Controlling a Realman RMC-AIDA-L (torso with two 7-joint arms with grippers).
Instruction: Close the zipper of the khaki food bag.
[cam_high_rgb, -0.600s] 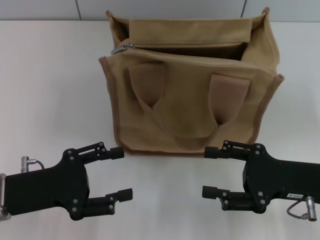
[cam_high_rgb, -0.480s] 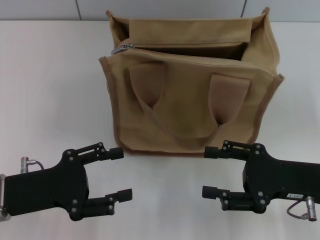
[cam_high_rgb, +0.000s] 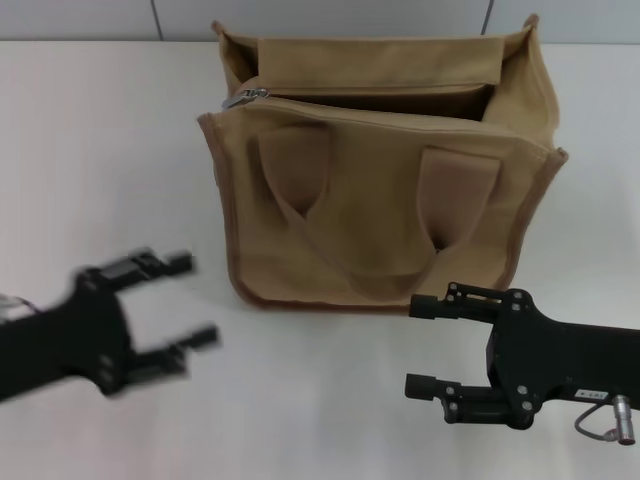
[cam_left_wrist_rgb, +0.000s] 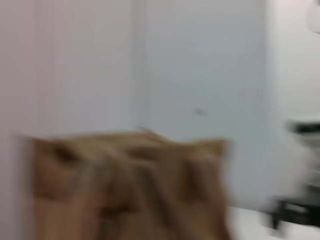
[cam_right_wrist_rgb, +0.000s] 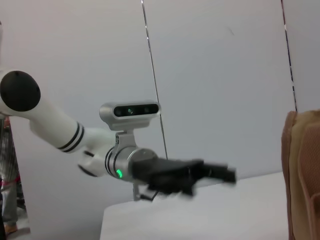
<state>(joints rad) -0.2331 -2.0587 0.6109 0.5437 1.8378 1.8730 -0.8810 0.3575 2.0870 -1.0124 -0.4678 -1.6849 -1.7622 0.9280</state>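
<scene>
Boxy tan canvas food bag (cam_high_rgb: 380, 190): matt woven cloth, soft and slightly creased, edged with darker brown fabric piping. Zipper (cam_high_rgb: 244, 97) at the bag's top: small silver metal pull, shiny. Smooth white table top (cam_high_rgb: 100, 150): matt, faintly reflective. Black angular left gripper (cam_high_rgb: 168, 308) and black right gripper (cam_high_rgb: 425, 345): hard matt plates with small metal screws. White rounded left arm shell (cam_right_wrist_rgb: 55, 127): glossy, smooth

I see a white table (cam_high_rgb: 120, 150) under even light, backed by a pale grey panelled wall (cam_right_wrist_rgb: 220, 75).
</scene>
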